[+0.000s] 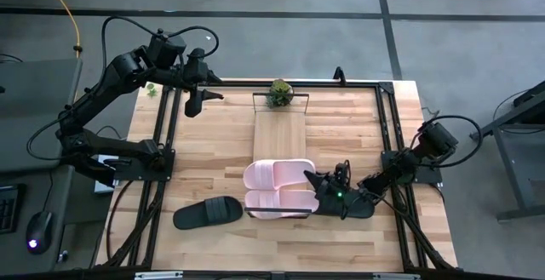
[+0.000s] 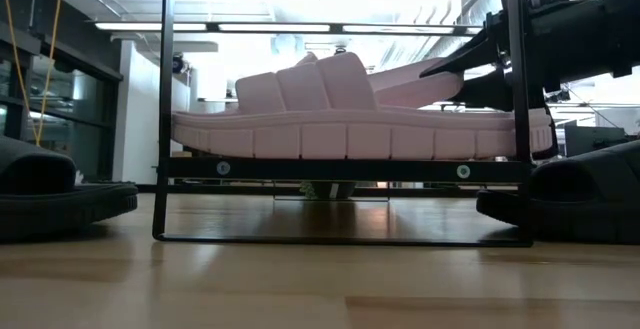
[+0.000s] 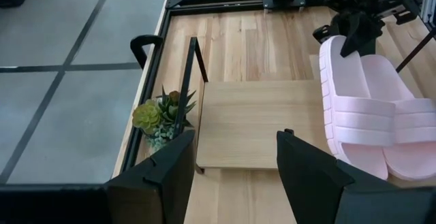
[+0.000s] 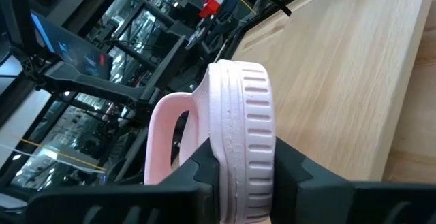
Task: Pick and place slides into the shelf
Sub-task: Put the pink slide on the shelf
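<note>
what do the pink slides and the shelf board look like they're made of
The pink slides look like moulded foam or soft rubber: matte, one piece, with a ribbed sole edge. The shelf board looks like light wood or wood laminate, showing smooth grain; its thin frame looks like black metal.

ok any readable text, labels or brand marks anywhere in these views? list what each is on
None readable.
Pink slides and black slide: no brand or print shows.
Shelf: bare wood, no label.
Red object in the room behind, right wrist view: any marking is too blurred to read.
</note>
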Controlling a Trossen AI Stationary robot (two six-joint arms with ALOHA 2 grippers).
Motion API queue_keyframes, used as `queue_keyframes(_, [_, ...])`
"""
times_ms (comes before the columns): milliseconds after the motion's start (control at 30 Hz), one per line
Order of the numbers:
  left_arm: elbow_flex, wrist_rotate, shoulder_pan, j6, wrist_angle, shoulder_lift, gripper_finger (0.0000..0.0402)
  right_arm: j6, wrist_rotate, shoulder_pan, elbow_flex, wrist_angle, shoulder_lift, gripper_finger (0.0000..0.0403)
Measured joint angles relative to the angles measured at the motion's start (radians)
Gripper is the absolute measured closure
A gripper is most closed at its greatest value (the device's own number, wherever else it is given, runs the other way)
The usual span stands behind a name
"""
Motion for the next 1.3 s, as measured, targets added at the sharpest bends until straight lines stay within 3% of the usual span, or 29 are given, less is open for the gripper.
queue_keyframes(400, [0.0, 0.0, 0.0, -0.001, 0.0, 0.0, 0.0214, 0.042, -0.047, 0.001, 0.0, -0.002, 0.0, 0.026])
queue_keyframes(667, [0.0, 0.0, 0.0, -0.001, 0.0, 0.0, 0.0214, 0.044, -0.139, 0.001, 0.0, -0.004, 0.0, 0.0213])
queue_keyframes(1067, [0.0, 0.009, 0.0, 0.0, -0.001, 0.0, 0.0214, 0.116, -0.241, -0.002, 0.0, -0.21, -0.013, 0.0206])
queue_keyframes(1300, [0.0, 0.011, 0.0, 0.0, -0.011, 0.0, 0.0214, 0.133, -0.288, -0.009, -0.001, -0.438, -0.145, 0.0206])
